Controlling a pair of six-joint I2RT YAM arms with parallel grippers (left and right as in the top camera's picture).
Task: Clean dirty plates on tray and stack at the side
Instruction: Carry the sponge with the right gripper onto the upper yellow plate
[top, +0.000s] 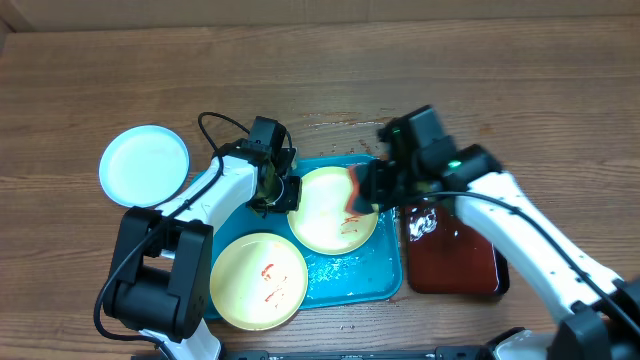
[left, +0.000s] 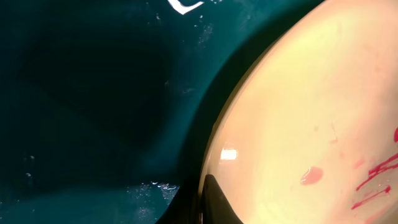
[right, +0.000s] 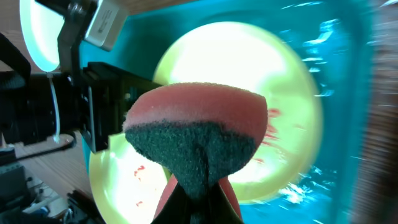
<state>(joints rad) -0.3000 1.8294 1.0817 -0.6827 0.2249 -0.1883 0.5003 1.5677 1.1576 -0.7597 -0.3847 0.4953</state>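
1. The left fingers pinch the left rim of the centre plate, a yellow-green one with red smears lying in the tray.
2. The right fingers are clamped on a pink-and-green sponge, held over that plate's right edge.
3. A 2nd yellow-green plate, also red-smeared, overlaps the tray's lower-left corner.
4. The mint-white plate lies on the table, left of the tray.
5. A dark red-brown tray sits just right of the turquoise one.

A pink sponge with a dark green scrub face sits near the middle of the overhead view. At four o'clock from it, on my wooden counter, lies a dark red-brown tray, wet and glossy inside.
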